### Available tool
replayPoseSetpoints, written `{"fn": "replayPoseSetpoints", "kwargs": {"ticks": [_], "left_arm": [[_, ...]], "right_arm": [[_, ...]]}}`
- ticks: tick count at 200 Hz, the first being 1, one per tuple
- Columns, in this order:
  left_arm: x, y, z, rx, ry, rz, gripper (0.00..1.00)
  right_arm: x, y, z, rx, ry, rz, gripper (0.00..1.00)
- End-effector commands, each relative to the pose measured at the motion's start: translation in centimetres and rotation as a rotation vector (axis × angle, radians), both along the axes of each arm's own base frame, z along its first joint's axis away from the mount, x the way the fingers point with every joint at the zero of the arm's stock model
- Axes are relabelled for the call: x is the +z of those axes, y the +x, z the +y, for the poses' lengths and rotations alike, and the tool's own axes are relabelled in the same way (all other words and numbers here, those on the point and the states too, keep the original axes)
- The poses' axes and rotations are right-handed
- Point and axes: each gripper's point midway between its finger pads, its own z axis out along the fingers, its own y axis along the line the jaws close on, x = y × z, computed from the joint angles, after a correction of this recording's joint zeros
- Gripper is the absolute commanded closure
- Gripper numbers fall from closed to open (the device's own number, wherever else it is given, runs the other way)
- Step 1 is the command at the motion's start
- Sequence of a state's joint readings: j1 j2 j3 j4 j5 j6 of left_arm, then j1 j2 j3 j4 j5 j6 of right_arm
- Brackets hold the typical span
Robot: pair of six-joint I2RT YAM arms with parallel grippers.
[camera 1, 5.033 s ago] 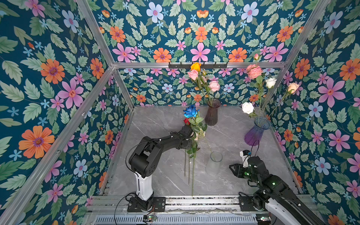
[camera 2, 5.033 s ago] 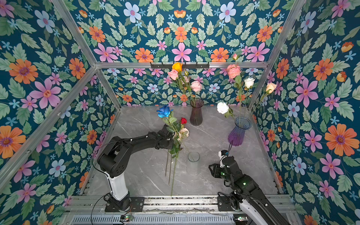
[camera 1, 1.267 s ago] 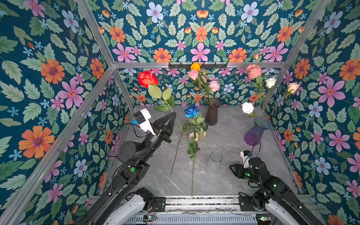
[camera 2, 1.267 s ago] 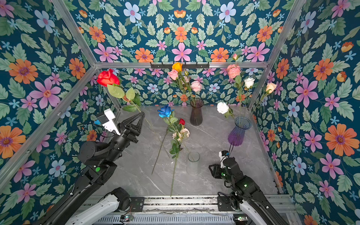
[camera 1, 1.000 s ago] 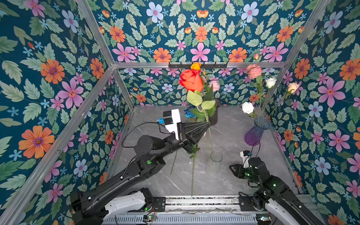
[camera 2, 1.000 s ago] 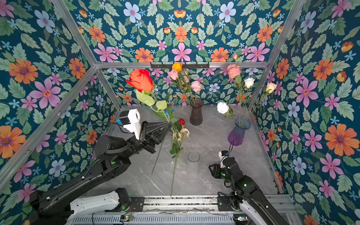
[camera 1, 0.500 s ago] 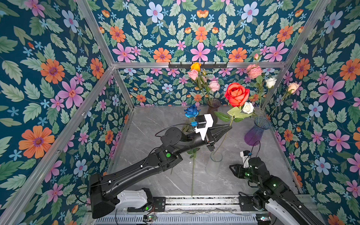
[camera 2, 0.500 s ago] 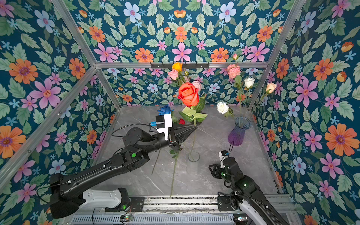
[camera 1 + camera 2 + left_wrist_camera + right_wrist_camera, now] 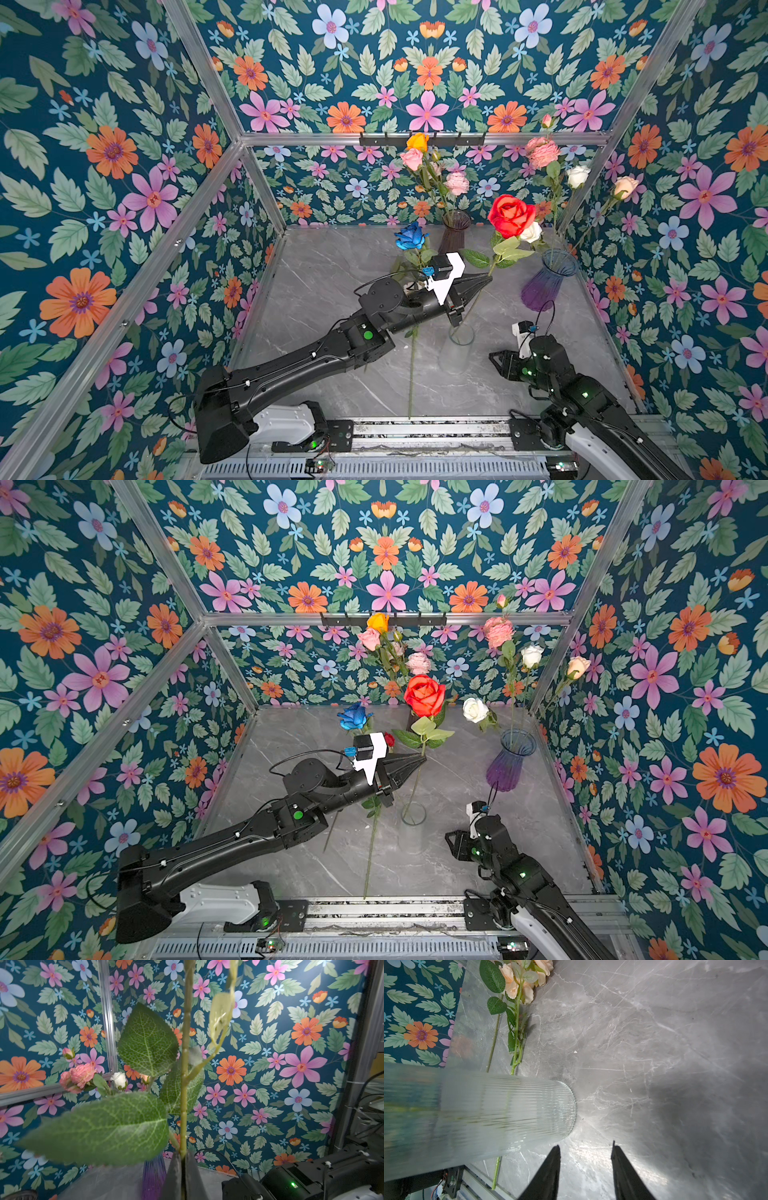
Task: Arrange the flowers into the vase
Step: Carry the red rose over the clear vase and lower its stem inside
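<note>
Left end effector [image 9: 485, 281] is clamped tight on the red rose [image 9: 511, 216], mid-stem just under the leaves, with the head up and leaning far-right. The stem foot sits down inside the clear vase [image 9: 456, 349], mid-counter [image 9: 324, 270]. Right end effector [image 9: 585, 1145] is part open and empty, low on the counter just right of the clear vase.

- Dark vase [image 9: 455, 232], far centre: orange and pink blooms [image 9: 415, 151].
- Purple vase [image 9: 544, 282], far right: pink, white and cream heads [image 9: 542, 151].
- Blue rose [image 9: 410, 237] and a long loose stem lie on the counter left of the clear vase.
- Left wrist view: only stem and leaves above the closed fingers [image 9: 173, 1178]; the rose head is out of frame.
- Right wrist view: peach blooms [image 9: 519, 980] lie flat on the counter beyond the ribbed glass, mostly hidden behind the left arm in both top views.
</note>
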State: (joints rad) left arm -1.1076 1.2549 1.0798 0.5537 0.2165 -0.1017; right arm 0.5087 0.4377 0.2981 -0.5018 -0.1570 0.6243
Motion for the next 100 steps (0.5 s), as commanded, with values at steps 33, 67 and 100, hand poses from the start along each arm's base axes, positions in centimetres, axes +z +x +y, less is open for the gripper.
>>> {"fn": "replayPoseSetpoints", "kwargs": {"ticks": [33,67,100], "left_arm": [[-5.9,6.3,2.6,0.340,0.010,0.364,0.61],[-7.3,6.7,4.1,0.420,0.110,0.430,0.38],[-7.6,5.9,6.7,0.458,0.163,0.454,0.39]], "right_arm": [[0.4,0.3,0.1,0.001,0.004,-0.017,0.57],[0.3,0.4,0.2,0.002,0.000,-0.008,0.57],[0.1,0.5,0.3,0.007,-0.004,0.001,0.57]]}}
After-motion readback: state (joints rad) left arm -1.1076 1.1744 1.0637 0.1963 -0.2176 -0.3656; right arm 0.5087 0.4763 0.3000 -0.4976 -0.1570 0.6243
